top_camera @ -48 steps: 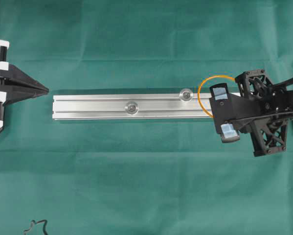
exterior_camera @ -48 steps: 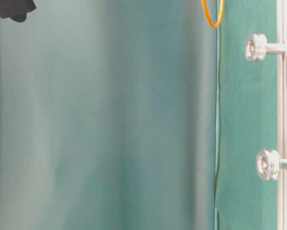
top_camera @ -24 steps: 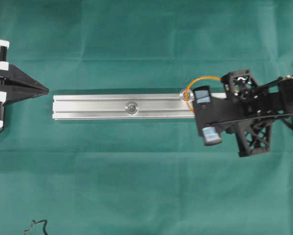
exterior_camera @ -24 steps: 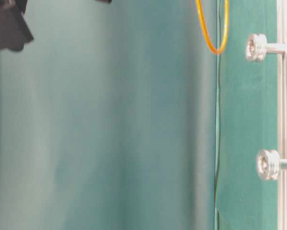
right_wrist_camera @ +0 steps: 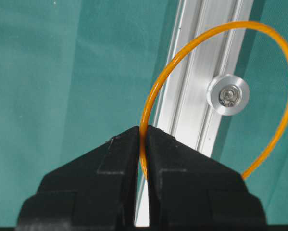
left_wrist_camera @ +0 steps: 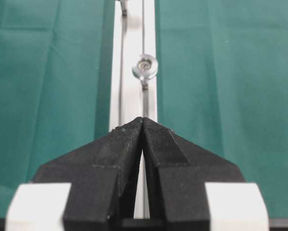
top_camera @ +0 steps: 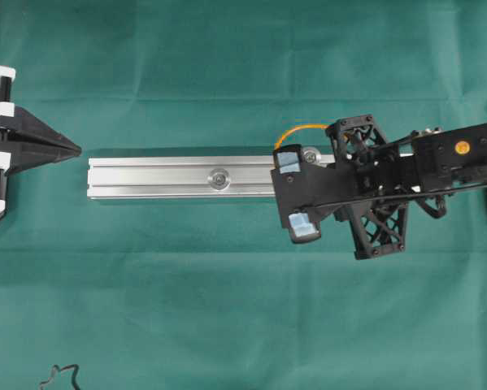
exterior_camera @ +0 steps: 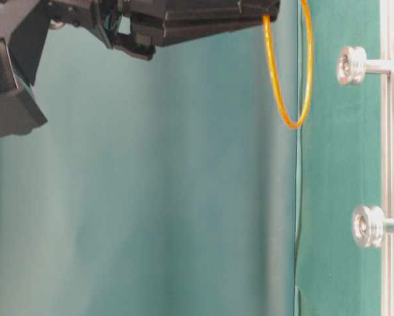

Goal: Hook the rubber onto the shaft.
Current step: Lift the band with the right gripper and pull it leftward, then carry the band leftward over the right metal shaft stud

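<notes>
The rubber [right_wrist_camera: 220, 29] is a thin orange loop, and my right gripper [right_wrist_camera: 144, 129] is shut on its edge. In the right wrist view the near shaft [right_wrist_camera: 228, 94] shows inside the loop's outline. From table level the rubber [exterior_camera: 290, 124] hangs clear of that shaft's head [exterior_camera: 351, 64], not touching it. From overhead my right gripper [top_camera: 338, 159] is over the rail's right part, with the rubber [top_camera: 296, 130] arching past the shaft [top_camera: 310, 154]. My left gripper [top_camera: 68, 149] is shut and empty, just off the rail's left end.
The aluminium rail [top_camera: 154, 177] lies across the green cloth. A second shaft [top_camera: 219, 178] stands midway along it, and it appears again in the left wrist view [left_wrist_camera: 144, 67]. A dark squiggly cord [top_camera: 60, 378] lies at the front left corner.
My right gripper has moved left along the rail with the rubber, from over the rail's right end to over the near shaft. The left gripper has not moved.
</notes>
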